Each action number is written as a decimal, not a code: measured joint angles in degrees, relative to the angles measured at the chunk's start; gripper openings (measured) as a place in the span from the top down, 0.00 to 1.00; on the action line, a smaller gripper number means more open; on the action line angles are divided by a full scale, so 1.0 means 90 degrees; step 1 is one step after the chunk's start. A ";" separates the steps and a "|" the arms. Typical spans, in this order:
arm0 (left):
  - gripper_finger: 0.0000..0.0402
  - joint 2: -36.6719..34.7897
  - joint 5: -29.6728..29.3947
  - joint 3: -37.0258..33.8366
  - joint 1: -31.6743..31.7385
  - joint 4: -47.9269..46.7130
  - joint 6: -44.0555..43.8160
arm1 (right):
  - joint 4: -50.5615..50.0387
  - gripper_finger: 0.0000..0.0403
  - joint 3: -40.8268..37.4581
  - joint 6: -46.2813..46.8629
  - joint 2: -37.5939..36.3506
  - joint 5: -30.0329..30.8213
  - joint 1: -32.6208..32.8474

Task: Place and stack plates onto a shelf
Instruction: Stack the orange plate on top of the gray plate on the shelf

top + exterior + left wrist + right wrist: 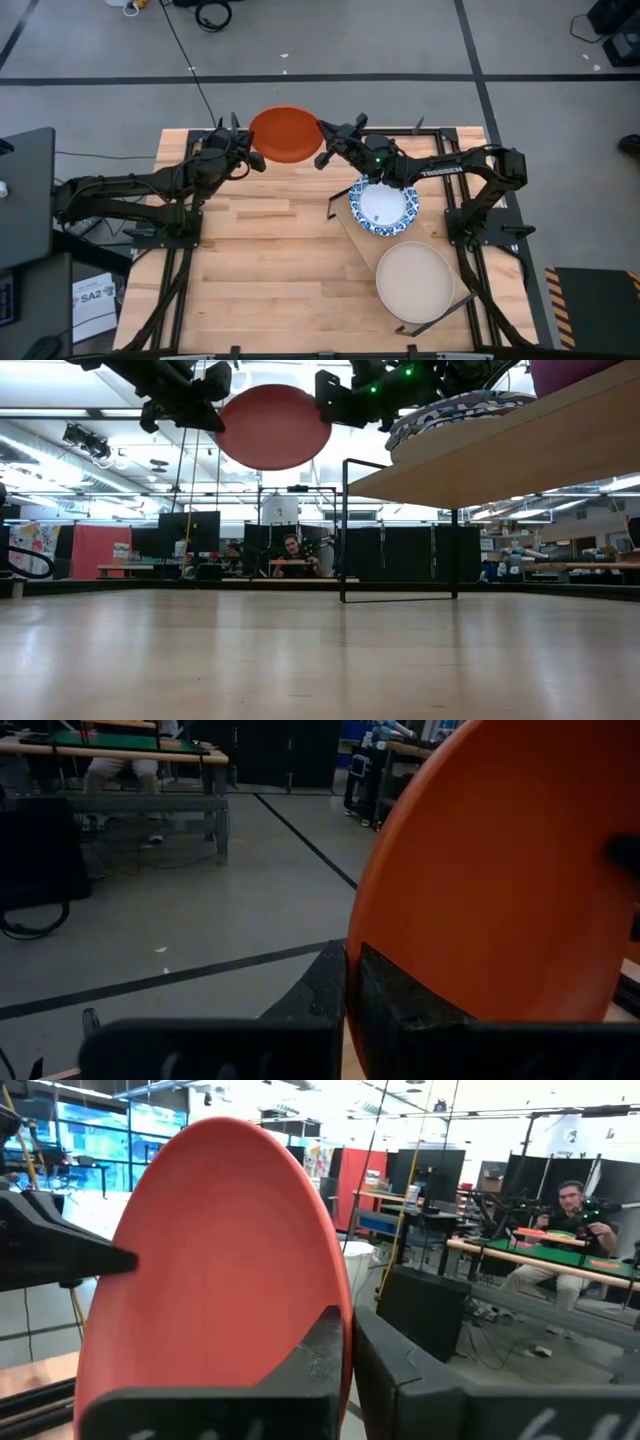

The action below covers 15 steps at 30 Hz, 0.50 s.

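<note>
Handover in progress: left gripper (252, 160) and right gripper (323, 155) both apparently clamp the orange-red plate (286, 133) aloft; left must release before shelving.

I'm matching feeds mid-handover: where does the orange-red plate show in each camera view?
High view: orange-red plate at the table's far edge, between the left claw and right claw.
Low view: upper centre, held in the air, beside the shelf.
Left wrist view: fills the right half, rim pinched.
Right wrist view: left and centre, rim pinched.
Shared landmark: the two claws on opposite rims.
</note>
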 joint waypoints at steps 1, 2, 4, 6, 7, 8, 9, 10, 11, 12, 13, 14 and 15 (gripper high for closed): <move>0.96 0.0000 0.0029 0.0000 0.0000 -0.0004 0.0000 | 0.0000 0.96 0.0000 0.0006 0.0000 0.0013 0.0000; 0.96 0.0000 0.0090 0.0000 0.0002 -0.0005 0.0001 | -0.0006 0.96 0.0000 0.0063 0.0000 0.0057 0.0002; 0.95 0.0000 0.0206 0.0000 0.0007 -0.0007 -0.0001 | -0.0014 0.95 0.0000 0.0166 0.0000 0.0099 -0.0002; 0.94 0.0000 0.0264 0.0000 0.0007 -0.0007 -0.0017 | -0.0015 0.95 0.0000 0.0168 0.0000 0.0096 -0.0033; 0.92 0.0000 0.0295 0.0000 0.0002 -0.0010 -0.0030 | -0.0015 0.95 0.0000 0.0168 0.0000 0.0094 -0.0047; 0.91 0.0000 0.0328 0.0000 0.0000 -0.0012 -0.0041 | -0.0017 0.96 0.0000 0.0168 0.0000 0.0095 -0.0067; 0.89 0.0000 0.0367 0.0000 0.0000 -0.0012 -0.0044 | -0.0018 0.96 0.0000 0.0165 0.0000 0.0093 -0.0079; 0.88 0.0000 0.0368 0.0000 0.0000 -0.0011 -0.0044 | -0.0021 0.96 0.0000 0.0165 0.0000 0.0090 -0.0090; 0.86 0.0000 0.0360 0.0000 0.0002 -0.0010 -0.0044 | -0.0023 0.96 0.0000 0.0165 0.0000 0.0078 -0.0107; 0.84 0.0000 0.0357 0.0000 0.0002 -0.0001 -0.0044 | -0.0024 0.96 0.0000 0.0166 0.0000 0.0065 -0.0113; 0.83 0.0000 0.0352 0.0000 0.0002 0.0020 -0.0040 | -0.0017 0.96 0.0000 0.0168 0.0000 0.0065 -0.0117; 0.81 0.0000 0.0336 0.0000 0.0002 0.0042 -0.0039 | -0.0001 0.96 0.0000 0.0168 0.0000 0.0072 -0.0119; 0.79 -0.0002 0.0333 0.0000 0.0002 0.0074 -0.0039 | 0.0022 0.96 0.0000 0.0163 0.0000 0.0100 -0.0117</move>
